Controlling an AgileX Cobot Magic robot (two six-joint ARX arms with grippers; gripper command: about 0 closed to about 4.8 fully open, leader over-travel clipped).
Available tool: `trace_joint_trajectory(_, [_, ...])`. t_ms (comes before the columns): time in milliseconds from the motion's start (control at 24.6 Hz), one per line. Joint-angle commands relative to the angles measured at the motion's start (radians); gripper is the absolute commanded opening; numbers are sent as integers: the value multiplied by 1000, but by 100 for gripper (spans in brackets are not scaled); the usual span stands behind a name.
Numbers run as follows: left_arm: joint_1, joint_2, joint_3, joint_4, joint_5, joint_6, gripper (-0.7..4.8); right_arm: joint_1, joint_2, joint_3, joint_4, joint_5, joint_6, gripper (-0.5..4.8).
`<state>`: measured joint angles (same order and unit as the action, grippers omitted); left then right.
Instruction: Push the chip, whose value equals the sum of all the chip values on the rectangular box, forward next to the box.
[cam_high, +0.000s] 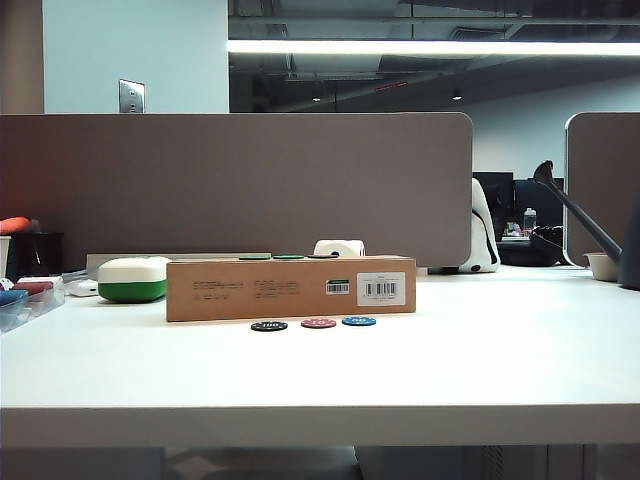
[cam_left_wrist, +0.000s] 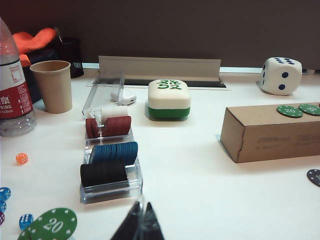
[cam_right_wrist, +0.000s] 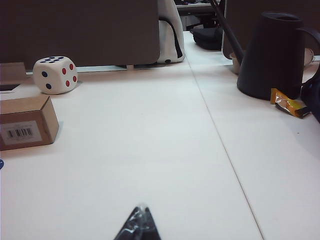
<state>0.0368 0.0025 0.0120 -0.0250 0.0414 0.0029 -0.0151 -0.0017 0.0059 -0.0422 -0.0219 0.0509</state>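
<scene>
Blue chip (cam_high: 359, 321) sits beside red chip (cam_high: 318, 323); left gripper (cam_left_wrist: 140, 227) and right gripper (cam_right_wrist: 138, 225), jaws pinched narrow, could nudge both toward the rectangular box (cam_high: 290, 288).

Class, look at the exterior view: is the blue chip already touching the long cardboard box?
No. The blue chip lies on the table in front of the rectangular box, with a strip of bare tabletop between them.

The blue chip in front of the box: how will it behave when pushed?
The blue chip lies flat on the smooth white table, so it probably slides rather than rolls. Thin and small, it looks light, so a hand may ride over it.
</scene>
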Motion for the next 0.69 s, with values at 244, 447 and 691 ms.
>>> trace_joint_trajectory(244, [-1, 206, 285, -103, 8, -3, -5, 0, 0, -5, 16, -3, 2, -6])
trace_joint_trajectory(447, [-27, 560, 533, -109, 7, -3, -5, 0, 0, -5, 17, -3, 5, -6])
trace_joint_trajectory(691, [-241, 987, 872, -109, 8, -3, -5, 0, 0, -5, 18, -3, 5, -6])
